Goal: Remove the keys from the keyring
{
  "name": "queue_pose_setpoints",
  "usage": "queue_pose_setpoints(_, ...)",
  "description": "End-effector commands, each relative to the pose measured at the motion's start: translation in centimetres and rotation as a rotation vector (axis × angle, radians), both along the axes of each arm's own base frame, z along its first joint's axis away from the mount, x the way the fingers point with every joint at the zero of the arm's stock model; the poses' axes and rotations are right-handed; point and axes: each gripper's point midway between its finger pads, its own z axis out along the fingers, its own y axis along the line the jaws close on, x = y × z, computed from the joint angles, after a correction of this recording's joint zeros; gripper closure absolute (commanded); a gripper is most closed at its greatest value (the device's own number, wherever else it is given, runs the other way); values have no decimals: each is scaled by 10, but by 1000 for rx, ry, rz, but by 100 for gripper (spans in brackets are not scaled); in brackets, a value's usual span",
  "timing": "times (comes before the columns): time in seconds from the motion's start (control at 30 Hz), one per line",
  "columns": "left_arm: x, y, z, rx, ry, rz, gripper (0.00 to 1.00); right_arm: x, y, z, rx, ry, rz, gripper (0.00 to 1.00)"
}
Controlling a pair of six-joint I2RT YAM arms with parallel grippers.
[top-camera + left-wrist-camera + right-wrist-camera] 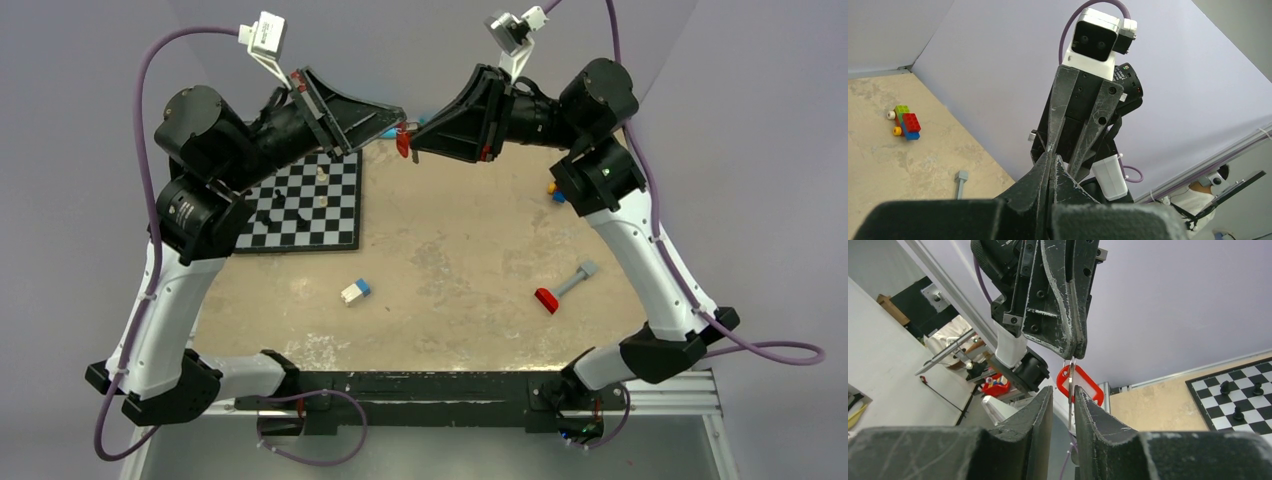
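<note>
Now, your left gripper point(1075, 352) is clamped on the keyring point(1071, 361); the right gripper point(1064, 395) stands apart around the hanging key point(1070, 407). Close off-centre and the thin key could swivel out.

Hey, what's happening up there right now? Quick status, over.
Left tool shut on keyring, raised over the table's far edge. Right tool open, fingers either side of the ring, red tag dangling. Nothing blocking the tools.
</note>
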Motion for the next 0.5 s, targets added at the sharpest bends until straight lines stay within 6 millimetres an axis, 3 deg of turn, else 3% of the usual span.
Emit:
queue_pose_setpoints(0.0,-15,12,27,-60,-63,9,100,-8,-4,16,32,-63,0,78)
queue_pose_setpoints(0.47,-17,11,26,-87,10,-8,100,-6,-5,19,42,-80,-23,97)
